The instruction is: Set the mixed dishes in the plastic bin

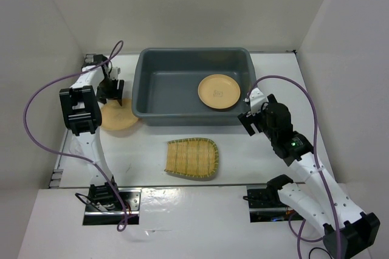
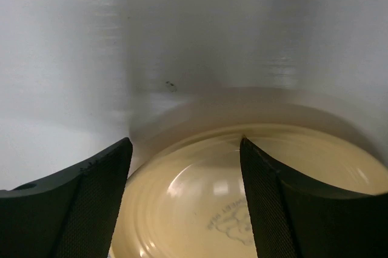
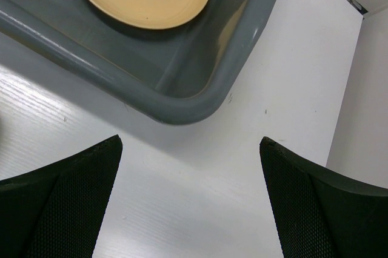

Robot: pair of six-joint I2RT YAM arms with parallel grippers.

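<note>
**Figure.** Large rectangular slate-grey plastic bin [image 1: 188, 117] stands far centre on the white table [image 1: 261, 162]. A yellowish woven bamboo tray [image 1: 191, 158] lies near of it. 1 round tan-orange plate [image 1: 219, 91] rests inside the bin, at its right end. A 2nd matching plate [image 1: 118, 119] lies just left of the bin. The left gripper [image 2: 185, 143] is over this plate, jaws spread, grasping nothing. The right gripper [image 3: 191, 140], released wide, hangs beside the bin's near right corner.

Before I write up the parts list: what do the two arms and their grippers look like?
Left arm and right arm: white links, black joint housings, a purple cable looping along each. A green light glows on the right. Fingers are black, curved, with mesh-textured pads.
</note>
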